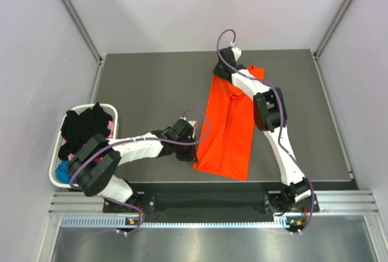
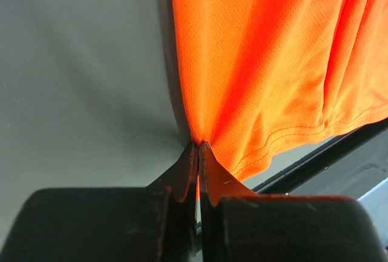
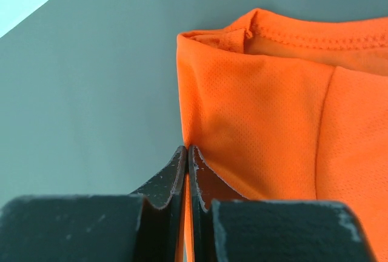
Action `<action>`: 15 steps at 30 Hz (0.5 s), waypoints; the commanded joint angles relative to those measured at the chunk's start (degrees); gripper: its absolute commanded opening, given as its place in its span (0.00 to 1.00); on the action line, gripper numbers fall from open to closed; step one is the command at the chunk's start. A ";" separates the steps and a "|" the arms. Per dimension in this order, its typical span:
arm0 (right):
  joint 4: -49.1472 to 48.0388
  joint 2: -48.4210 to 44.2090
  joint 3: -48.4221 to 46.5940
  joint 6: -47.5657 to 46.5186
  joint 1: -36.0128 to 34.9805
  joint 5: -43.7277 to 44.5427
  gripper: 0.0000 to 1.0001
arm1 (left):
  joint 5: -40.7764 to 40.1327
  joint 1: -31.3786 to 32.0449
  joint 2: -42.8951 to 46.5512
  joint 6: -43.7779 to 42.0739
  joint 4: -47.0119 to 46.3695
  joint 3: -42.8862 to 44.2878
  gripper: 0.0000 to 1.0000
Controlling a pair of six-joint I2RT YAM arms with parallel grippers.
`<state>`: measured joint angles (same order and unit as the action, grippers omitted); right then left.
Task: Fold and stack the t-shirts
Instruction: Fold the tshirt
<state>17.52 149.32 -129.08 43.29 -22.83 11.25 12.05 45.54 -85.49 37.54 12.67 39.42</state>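
The orange t-shirt [image 1: 229, 130] lies folded lengthwise into a long strip down the middle of the grey table [image 1: 145, 92]. At the strip's left edge near its hem, my left gripper [image 1: 194, 130] is shut on the orange cloth [image 2: 254, 62], a sliver of fabric showing between the jaws [image 2: 198, 147]. My right gripper [image 1: 219, 75] is shut on the same left edge at the far end, by the collar [image 3: 291, 31]; cloth [image 3: 254, 128] runs between its jaws [image 3: 187, 150].
A white basket [image 1: 112, 109] at the table's left edge holds black [image 1: 85, 125], magenta and blue [image 1: 62, 169] t-shirts. The table's near edge and black rail [image 2: 339, 159] run just past the hem. Grey walls enclose the table.
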 commanded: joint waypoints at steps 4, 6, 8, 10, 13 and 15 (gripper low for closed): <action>-9.52 1.77 -3.64 -0.04 -2.22 -2.46 0.00 | -1.77 0.43 3.14 4.12 -0.27 -3.12 0.00; -10.39 2.03 -3.99 -0.92 -2.57 -3.33 0.00 | -1.86 0.43 3.84 4.91 -0.36 -3.82 0.00; -10.66 1.94 -4.16 -1.27 -2.75 -4.21 0.00 | -2.21 0.43 4.45 5.61 -0.27 -3.82 0.00; -10.23 1.42 -4.17 -2.15 -2.66 -5.44 0.08 | -2.91 0.43 4.98 6.05 0.95 -3.39 0.08; -7.94 -1.47 -3.47 -3.91 -2.48 -5.53 0.23 | -5.28 0.34 6.47 5.97 5.08 -1.19 0.27; -7.41 -5.85 -0.32 -4.52 -1.87 -6.06 0.32 | -6.77 0.34 8.06 5.35 6.75 1.00 0.29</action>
<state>11.09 151.00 -129.73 41.08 -25.19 6.24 8.71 45.63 -80.62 43.18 15.40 36.86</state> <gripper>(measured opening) 0.289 0.283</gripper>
